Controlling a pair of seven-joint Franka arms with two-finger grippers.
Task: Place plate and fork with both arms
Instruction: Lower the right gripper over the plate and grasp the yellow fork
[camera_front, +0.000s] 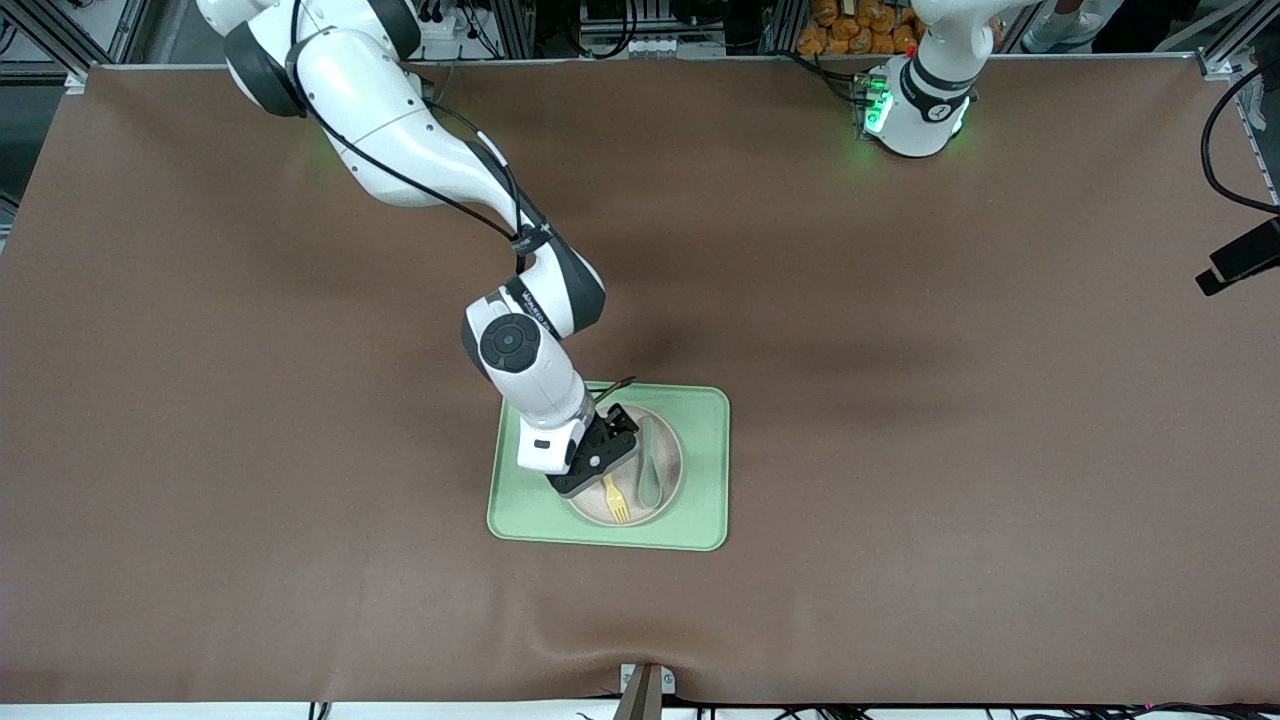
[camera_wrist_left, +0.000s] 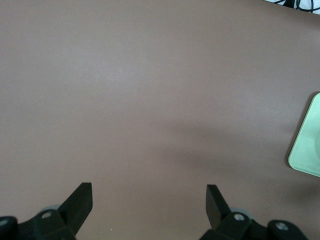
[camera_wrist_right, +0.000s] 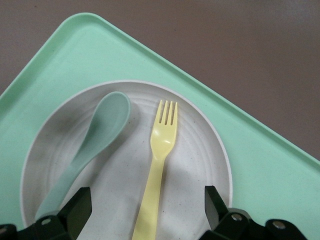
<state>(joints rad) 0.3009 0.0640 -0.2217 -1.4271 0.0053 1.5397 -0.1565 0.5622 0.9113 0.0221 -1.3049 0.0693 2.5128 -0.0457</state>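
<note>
Hovering spread over the plate (camera_wrist_right: 125, 165) on the tray (camera_front: 700, 470), the right gripper (camera_wrist_right: 145, 210) has the fork (camera_wrist_right: 157, 170) lying between its fingers, beside the spoon (camera_wrist_right: 90, 145). Grasp is still to come; next, close on the fork. The left gripper (camera_wrist_left: 149, 202) waits, spread, above bare table (camera_wrist_left: 150, 75).
</note>
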